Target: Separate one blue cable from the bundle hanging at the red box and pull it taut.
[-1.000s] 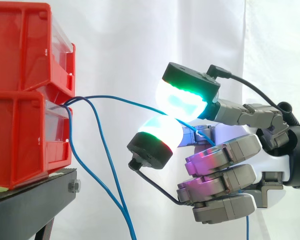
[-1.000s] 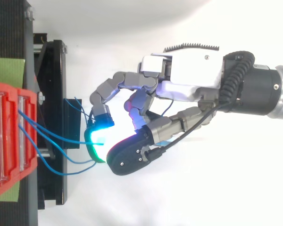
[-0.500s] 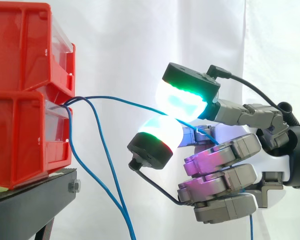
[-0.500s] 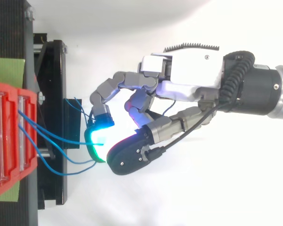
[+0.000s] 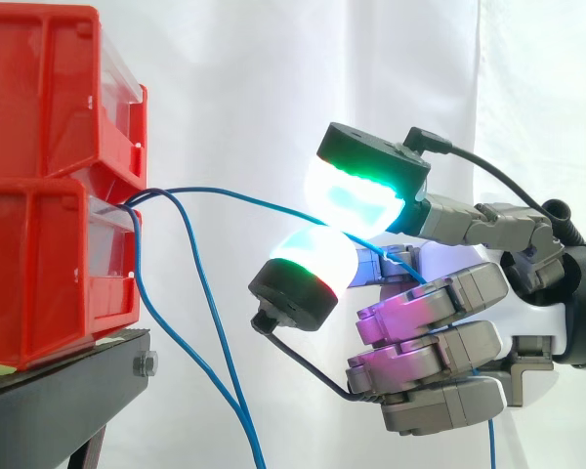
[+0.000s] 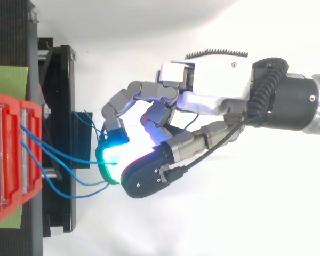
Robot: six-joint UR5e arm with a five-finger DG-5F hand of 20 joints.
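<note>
Nearest to me, at the lower right of the side view, the hand [image 5: 439, 337] has its lower fingers curled in toward the palm, glowing magenta and closed on nothing I can make out. Above them, two pads, one green [image 5: 356, 195] and one cyan-white [image 5: 313, 259], are pressed together on a single blue cable [image 5: 234, 195]. I read that as a firm pinch. From above, the same pinch sits mid-frame, left of the palm.

That cable runs left from the pinch in a shallow arc to the gap between the two stacked red boxes [image 5: 39, 274] at the left edge. A short tail of it hangs below the hand at the bottom right.

The loose cables [image 5: 210, 322] drop from the same gap and hang slack toward the bottom of the frame, well apart from the pinched one. I count the separating as done.

The boxes sit on the black stand [image 5: 59, 401] at the lower left, with the white curtain [image 5: 234, 78] behind everything.

What is left, as I judge it, is the pull. The held cable has a slight bow near the boxes, so it looks close to taut but not fully tight. Drawing the hand a little further toward the right edge should take that out, provided the pinch does not slip.
</note>
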